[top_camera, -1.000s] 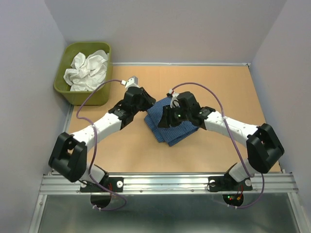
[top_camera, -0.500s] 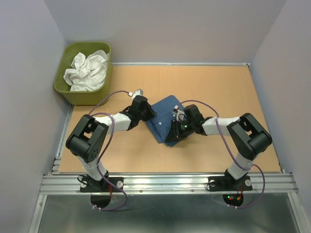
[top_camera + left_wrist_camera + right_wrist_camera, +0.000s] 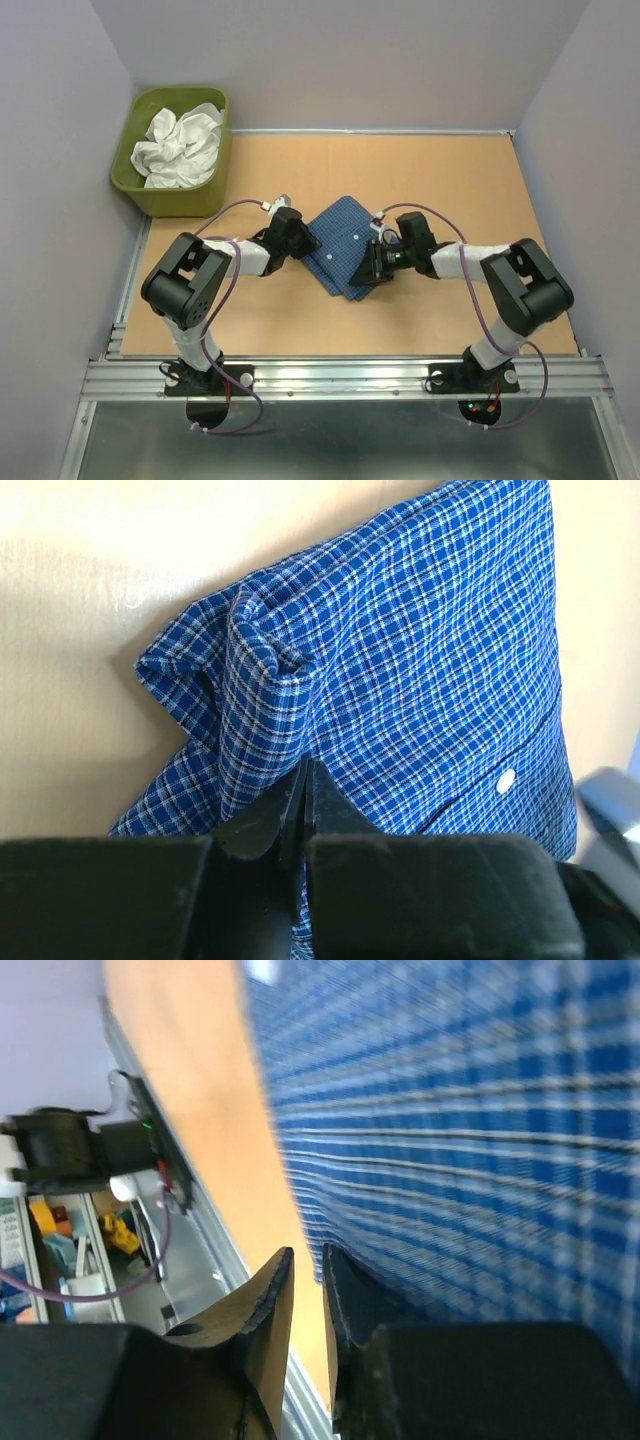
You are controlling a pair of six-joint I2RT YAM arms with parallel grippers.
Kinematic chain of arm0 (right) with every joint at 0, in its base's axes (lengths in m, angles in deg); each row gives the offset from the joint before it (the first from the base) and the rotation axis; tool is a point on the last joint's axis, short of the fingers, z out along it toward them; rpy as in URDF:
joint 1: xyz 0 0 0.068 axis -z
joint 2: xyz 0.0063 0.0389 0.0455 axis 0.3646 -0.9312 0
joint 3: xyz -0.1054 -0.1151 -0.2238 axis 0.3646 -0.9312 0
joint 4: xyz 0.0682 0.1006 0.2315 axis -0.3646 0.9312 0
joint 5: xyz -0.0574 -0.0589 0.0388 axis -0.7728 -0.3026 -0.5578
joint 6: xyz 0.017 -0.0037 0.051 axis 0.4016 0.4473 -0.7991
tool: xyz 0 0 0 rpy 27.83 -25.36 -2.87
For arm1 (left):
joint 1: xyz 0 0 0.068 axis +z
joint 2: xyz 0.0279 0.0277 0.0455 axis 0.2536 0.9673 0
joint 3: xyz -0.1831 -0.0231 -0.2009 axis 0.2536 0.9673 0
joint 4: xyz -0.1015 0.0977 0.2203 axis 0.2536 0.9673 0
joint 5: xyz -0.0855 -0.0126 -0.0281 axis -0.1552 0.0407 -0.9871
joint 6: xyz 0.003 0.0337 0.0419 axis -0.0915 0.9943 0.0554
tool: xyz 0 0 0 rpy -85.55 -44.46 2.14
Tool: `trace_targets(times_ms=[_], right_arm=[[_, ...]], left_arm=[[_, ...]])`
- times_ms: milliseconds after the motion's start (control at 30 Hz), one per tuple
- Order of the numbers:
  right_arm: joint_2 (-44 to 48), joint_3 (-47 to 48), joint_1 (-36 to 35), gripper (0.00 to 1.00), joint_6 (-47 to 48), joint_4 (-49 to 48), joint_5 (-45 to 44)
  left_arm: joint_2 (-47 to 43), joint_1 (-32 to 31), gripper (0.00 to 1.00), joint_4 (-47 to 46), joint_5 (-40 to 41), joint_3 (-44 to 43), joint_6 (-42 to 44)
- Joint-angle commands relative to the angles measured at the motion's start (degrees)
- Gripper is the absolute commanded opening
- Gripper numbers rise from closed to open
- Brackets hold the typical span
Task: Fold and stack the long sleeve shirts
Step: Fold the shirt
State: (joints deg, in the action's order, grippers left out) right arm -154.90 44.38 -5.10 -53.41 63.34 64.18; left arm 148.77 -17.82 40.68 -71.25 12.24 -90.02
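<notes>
**Both arms down, jaws closing**

Left arm has dropped, elbow tucked back. The left gripper [image 3: 303,772] pinches a ridge of the dark blue checked shirt [image 3: 340,243] at its nine o'clock edge, mid tabletop [image 3: 450,180]. The right arm is low too, with the right gripper [image 3: 372,263] nearly pressed together at the four o'clock edge. Whether it holds cloth, I cannot tell. I judge a fold comes next.
</notes>
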Motion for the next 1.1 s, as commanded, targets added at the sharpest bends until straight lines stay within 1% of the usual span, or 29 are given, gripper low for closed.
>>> trace_targets(times_ms=[0,133,233,267,400,433,467,500,600,667,833,967,1067], right_arm=[[7.4,3.4,1.9,0.25,-2.7,-2.8,1.3],[10.8,6.3,6.3,0.29,-4.5,-2.9,-1.7],[8.8,5.8,9.2,0.29,-4.2,-3.2,-2.4],[6.7,5.2,9.9,0.29,-3.5,-3.4,-2.5],[3.3,-0.8,14.6,0.28,-4.2,-6.4,-1.8],[2.7,-4.1,17.5,0.27,-5.0,-8.0,-1.4],[2.4,-5.6,19.1,0.27,-5.4,-8.9,-1.1],[2.4,-6.8,22.2,0.26,-5.7,-9.3,-1.0],[2.9,-10.3,26.2,0.25,-6.1,-9.7,-1.6],[3.9,-10.5,26.2,0.25,-6.5,-9.8,-1.7],[11.8,-6.9,26.2,0.25,-8.9,-9.9,-0.3],[16.3,-4.5,26.2,0.25,-12.6,-10.6,0.6],[16.1,-3.5,26.2,0.25,-14.7,-13.4,2.0]], left_arm=[[0.0,0.2,0.11,1.6,1.0,1.1,0.9],[0.0,0.3,0.12,1.7,1.0,1.5,1.0],[0.5,0.2,0.12,1.7,1.0,1.6,0.6],[0.6,0.2,0.12,1.7,1.0,1.7,0.5],[0.8,0.2,0.11,1.7,0.9,2.2,-0.6],[0.6,0.2,0.11,1.7,1.0,2.7,-1.4],[0.6,0.2,0.11,1.9,1.0,2.9,-1.9],[0.6,0.2,0.11,1.9,1.0,3.3,-2.4],[0.7,0.2,0.11,1.9,1.0,4.4,-4.0],[0.7,0.2,0.11,1.9,1.0,4.7,-4.1],[0.2,0.2,0.11,1.9,0.6,4.7,-3.6],[-1.0,0.2,0.11,2.0,0.7,4.8,-3.3],[-1.1,0.3,0.11,2.0,0.7,4.8,-3.2]])
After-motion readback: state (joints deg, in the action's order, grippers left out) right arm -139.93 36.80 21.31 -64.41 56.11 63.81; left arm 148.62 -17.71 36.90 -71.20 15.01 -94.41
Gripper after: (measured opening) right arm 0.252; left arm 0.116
